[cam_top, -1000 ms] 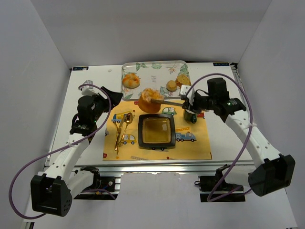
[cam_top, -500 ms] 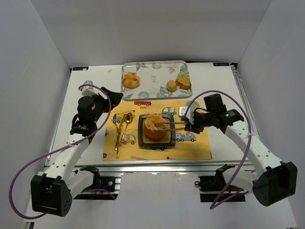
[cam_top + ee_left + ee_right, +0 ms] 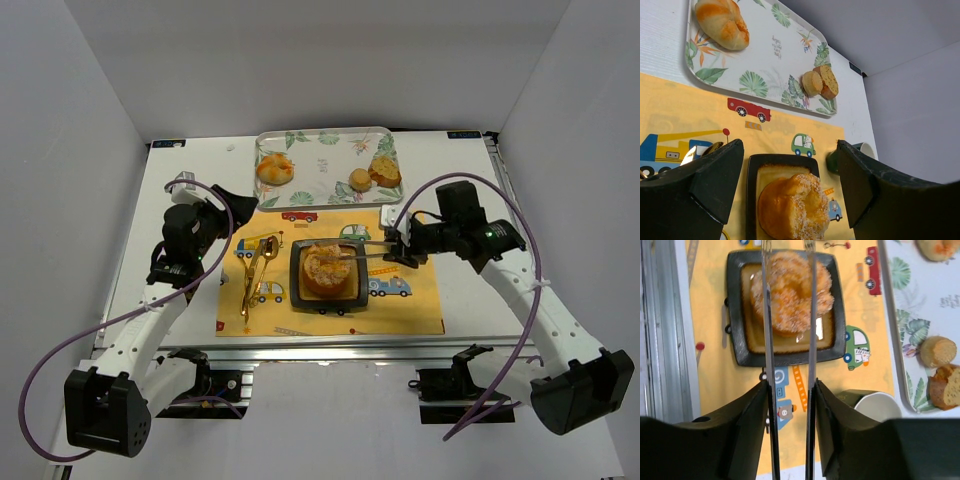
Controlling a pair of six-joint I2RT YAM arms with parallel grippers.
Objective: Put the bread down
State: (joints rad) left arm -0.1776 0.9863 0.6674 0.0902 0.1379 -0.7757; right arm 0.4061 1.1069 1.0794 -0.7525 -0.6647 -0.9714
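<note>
The bread, a round sugar-crusted bun, sits in the black square plate at the middle of the yellow mat; it also shows in the right wrist view and the left wrist view. My right gripper is part open and holds silver tongs, whose two arms stand spread and reach over the top of the bread. The fingers press on the tong arms from outside. My left gripper hangs open and empty to the left of the plate, above the mat's left part.
A leaf-print tray at the back holds a roll and two small pieces. Gold tongs lie on the mat left of the plate. A dark green cup stands right of the plate, under my right wrist.
My right arm carried the bread in the tongs from beside the tray down into the black plate. The tong arms have since spread apart. The left arm has not moved.
</note>
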